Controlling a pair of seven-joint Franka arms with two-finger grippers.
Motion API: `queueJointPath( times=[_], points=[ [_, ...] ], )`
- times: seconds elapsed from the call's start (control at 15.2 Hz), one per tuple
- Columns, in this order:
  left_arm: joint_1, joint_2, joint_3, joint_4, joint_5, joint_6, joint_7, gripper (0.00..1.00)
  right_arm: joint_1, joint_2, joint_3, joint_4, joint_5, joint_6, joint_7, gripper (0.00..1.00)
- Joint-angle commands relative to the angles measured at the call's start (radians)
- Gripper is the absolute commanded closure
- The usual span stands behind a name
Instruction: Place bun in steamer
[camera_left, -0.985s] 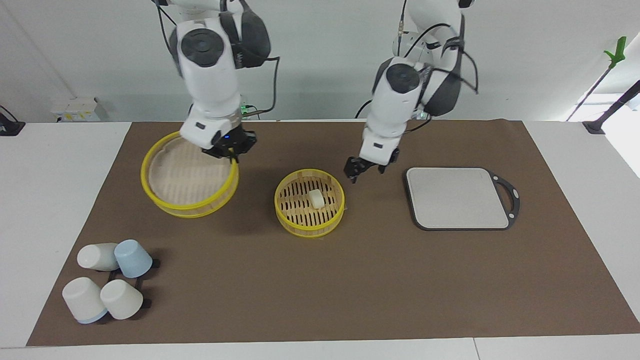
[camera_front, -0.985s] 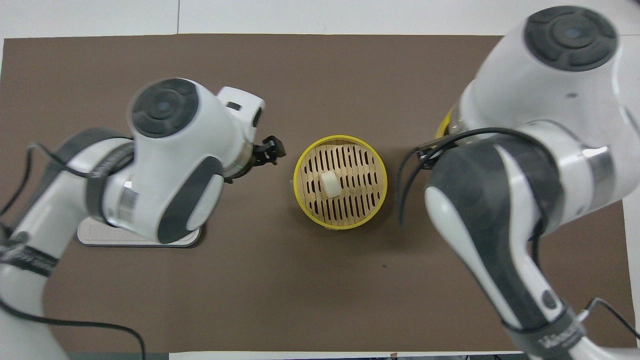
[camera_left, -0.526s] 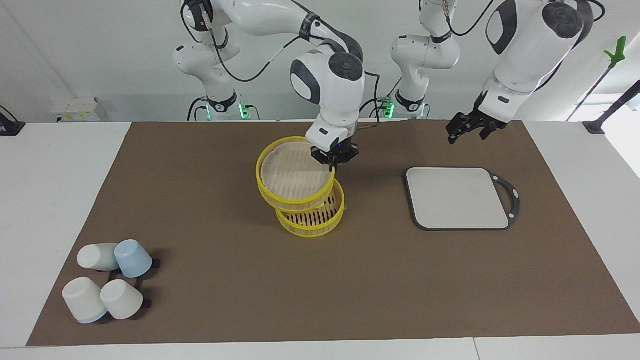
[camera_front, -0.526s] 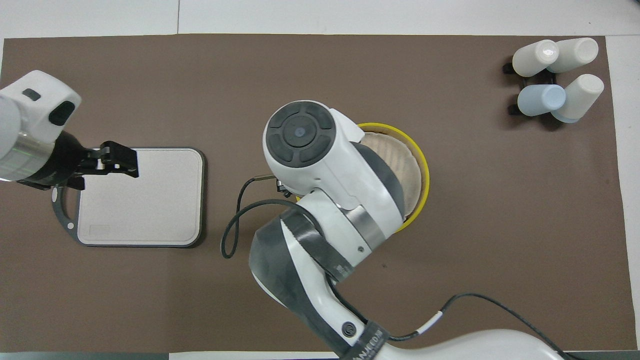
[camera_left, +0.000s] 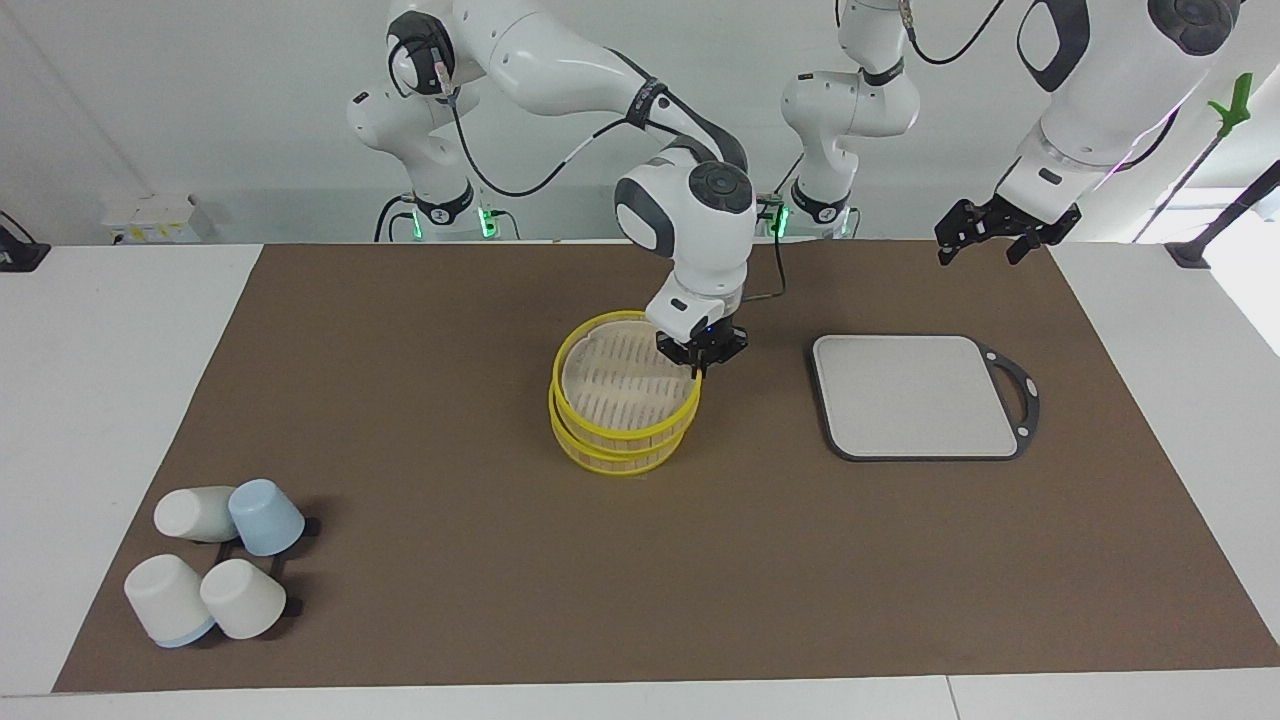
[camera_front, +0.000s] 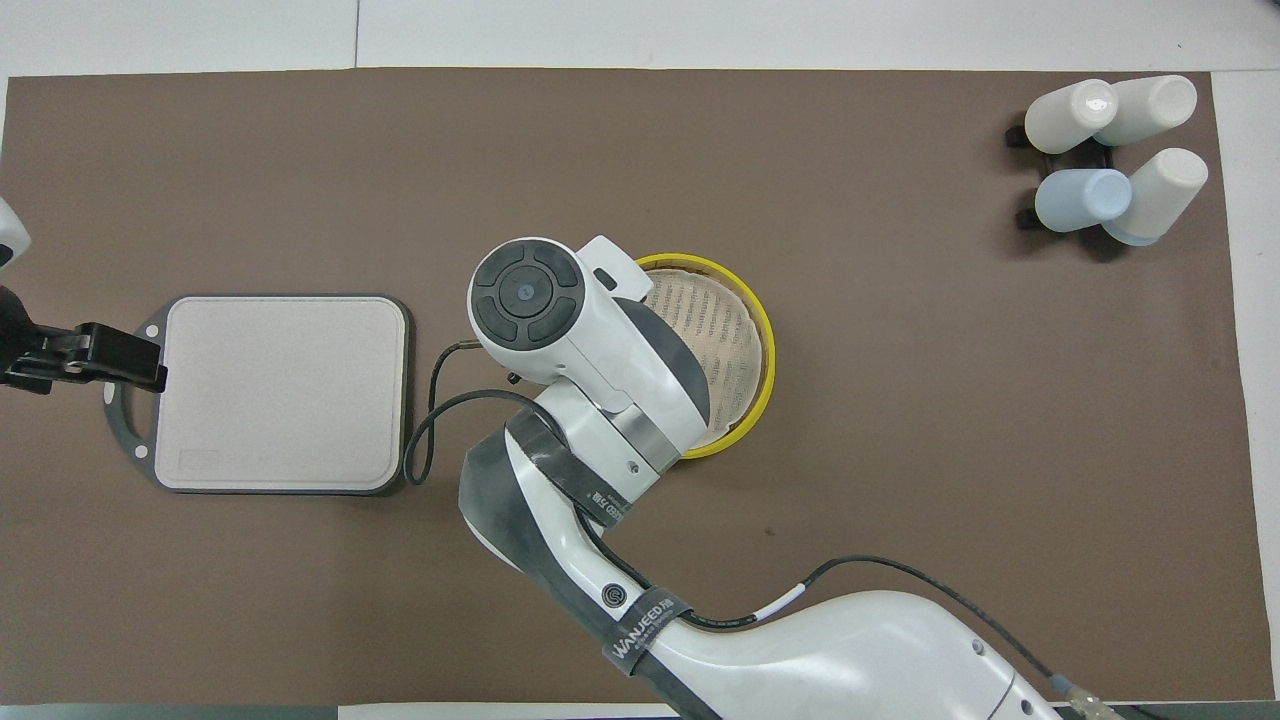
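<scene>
While right gripper (camera_left: 702, 353) pinches rim of round yellow-rimmed slatted steamer (camera_left: 624, 405), upper tier sitting askew on lower, we risk sliding stack on release. Bun hidden beneath, we judge. Left gripper (camera_left: 990, 232) waits, spread, over mat's end by board's handle.

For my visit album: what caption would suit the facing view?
Right gripper sets the lid tier on the steamer; left gripper waits above the table near the grey board.

A grey board (camera_left: 918, 395) with a dark looped handle lies flat on the brown mat (camera_left: 450, 590), toward the left arm's end. Four upturned cups (camera_left: 215, 563), three white and one pale blue, cluster at the right arm's end.
</scene>
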Motion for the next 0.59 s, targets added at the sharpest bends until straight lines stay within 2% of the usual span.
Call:
queueJointPath(
  times=[0.0,0.26,0.53],
  points=[
    [0.023,-0.021,-0.009,0.009,0.018,-0.033,0.02,0.0,-0.007,-0.009,-0.009,-0.034,0.001,0.006,0.002,1.0],
    [0.036,-0.013,-0.013,0.047,0.009,-0.039,0.02,0.0,-0.016,-0.014,-0.009,-0.059,0.001,0.02,-0.009,1.0],
    [0.06,0.045,-0.032,0.11,0.001,-0.056,0.02,0.0,-0.016,-0.035,-0.009,-0.105,0.005,0.044,0.002,1.0]
  ],
)
